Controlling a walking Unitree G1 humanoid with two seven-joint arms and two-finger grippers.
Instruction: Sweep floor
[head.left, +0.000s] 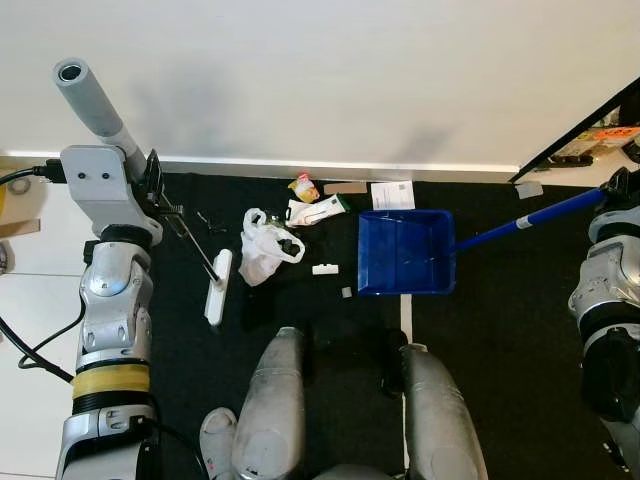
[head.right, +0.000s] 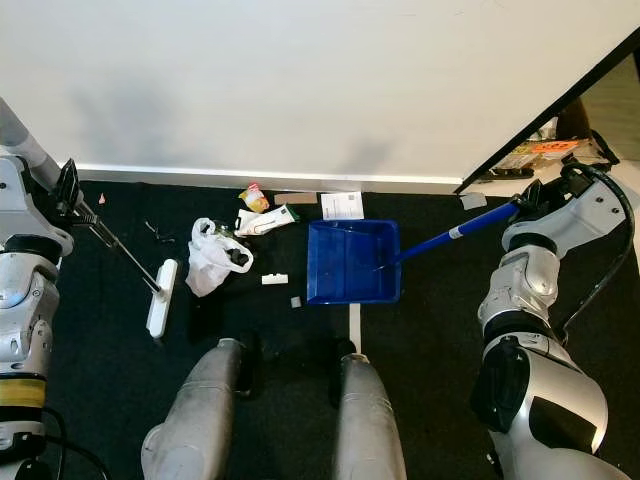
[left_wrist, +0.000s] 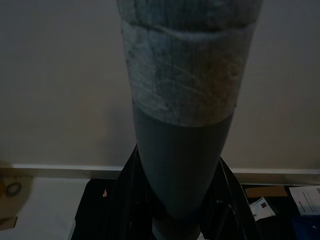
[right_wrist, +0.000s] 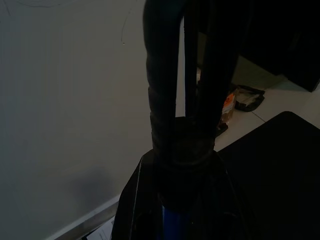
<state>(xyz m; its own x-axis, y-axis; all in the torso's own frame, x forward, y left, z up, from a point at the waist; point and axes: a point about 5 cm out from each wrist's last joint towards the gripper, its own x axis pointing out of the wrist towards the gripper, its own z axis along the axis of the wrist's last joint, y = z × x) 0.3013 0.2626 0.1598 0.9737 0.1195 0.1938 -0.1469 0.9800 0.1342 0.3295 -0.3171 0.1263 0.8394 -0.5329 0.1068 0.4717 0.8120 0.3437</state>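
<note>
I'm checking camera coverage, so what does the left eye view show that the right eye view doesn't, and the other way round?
Left eye view: the open top end of the grey broom handle, above the left gripper. Right eye view: the right arm down past its elbow, with the right gripper shut on the blue dustpan handle. Both: blue dustpan, white broom head, white plastic bag.

White wall, black mat
</note>
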